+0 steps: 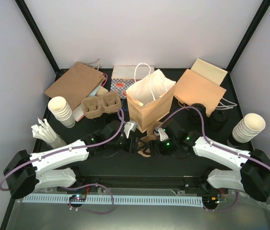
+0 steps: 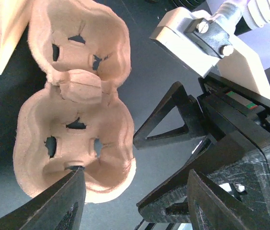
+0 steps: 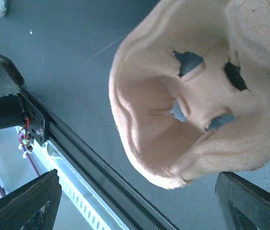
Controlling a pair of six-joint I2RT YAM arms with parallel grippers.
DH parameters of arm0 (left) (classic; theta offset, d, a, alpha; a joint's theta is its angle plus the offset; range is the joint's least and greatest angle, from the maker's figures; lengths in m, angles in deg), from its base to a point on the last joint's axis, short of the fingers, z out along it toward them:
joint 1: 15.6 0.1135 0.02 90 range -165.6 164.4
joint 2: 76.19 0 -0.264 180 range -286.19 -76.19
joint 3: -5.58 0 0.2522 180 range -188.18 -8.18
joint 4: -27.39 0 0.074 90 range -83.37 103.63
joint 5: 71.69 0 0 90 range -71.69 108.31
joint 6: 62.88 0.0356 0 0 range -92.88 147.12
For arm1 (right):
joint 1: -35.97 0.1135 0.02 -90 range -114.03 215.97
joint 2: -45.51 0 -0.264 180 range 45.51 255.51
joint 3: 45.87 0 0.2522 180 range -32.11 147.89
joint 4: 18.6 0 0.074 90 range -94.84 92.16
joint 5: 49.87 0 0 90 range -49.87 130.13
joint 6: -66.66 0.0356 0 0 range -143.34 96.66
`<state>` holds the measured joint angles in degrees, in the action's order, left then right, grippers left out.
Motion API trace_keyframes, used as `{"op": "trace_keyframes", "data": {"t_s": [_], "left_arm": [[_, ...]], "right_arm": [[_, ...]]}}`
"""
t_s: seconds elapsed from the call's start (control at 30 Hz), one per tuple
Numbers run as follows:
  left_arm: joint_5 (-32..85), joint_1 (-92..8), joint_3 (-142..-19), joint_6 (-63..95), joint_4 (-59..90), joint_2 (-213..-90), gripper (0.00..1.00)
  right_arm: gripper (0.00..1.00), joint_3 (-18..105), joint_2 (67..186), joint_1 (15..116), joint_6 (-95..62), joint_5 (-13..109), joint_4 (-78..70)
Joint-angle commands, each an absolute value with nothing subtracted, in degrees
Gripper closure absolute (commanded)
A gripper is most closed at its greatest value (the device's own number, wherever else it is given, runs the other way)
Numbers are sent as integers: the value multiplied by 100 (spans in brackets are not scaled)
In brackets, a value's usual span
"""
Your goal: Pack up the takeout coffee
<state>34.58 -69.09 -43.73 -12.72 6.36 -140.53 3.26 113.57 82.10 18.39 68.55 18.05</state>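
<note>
- Pulp-brown fills both my wrist views: a two-cup carrier (image 2: 73, 110) lies on the black table (image 2: 144, 72), right between my two grippers.
- On my left gripper (image 2: 135, 203) the jaws are part open with nothing clamped. One fingertip (image 2: 70, 187) sits at the carrier's near rim, and I can't tell whether it touches.
- On my right gripper (image 3: 137, 179) the jaws are wider apart, gripping nothing. The carrier's rounded end lies across the gap between the fingers.
- From the left wrist I see the right gripper's black fingers just beside the carrier, with bare table between them.
- Just behind both grippers an open paper bag (image 1: 149, 103) stands upright, with white paper showing at its mouth.
- The takeout coffee is off to my right: black-lidded cups (image 1: 219, 118), dark and hard to make out, sit on the table by a flat tan bag (image 1: 199, 91), well apart from both grippers.
- A second carrier (image 1: 100, 105) sits left of the open bag, near a flat brown bag (image 1: 75, 84).
- One stack of cream cups stands far left (image 1: 61, 111) and another far right (image 1: 247, 128).
</note>
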Motion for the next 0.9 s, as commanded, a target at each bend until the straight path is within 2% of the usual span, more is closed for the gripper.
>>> {"op": "trace_keyframes", "data": {"t_s": [0.0,0.2,0.5,0.6,0.77,0.87], "left_arm": [[3293,-6877,-4608,-1151,392,-13867,40],[3145,-6860,-4571,-1117,181,-13671,38],[3053,-6842,-4606,-1090,-99,-13458,30],[3039,-6842,-4597,-1073,-193,-13370,23],[2964,-6836,-4597,-1018,-398,-13242,2],[2898,-6833,-4591,-1010,-493,-13170,1]], "right_arm": [[9,548,11406,8247,1645,6616,2042],[6,1156,11404,8252,761,5308,3169],[0,1718,11567,8250,-125,4649,3454],[0,1769,11602,8251,-271,4419,3318],[0,1588,11191,8246,-690,4090,3026],[0,1813,11299,8242,-852,4022,3259]]}}
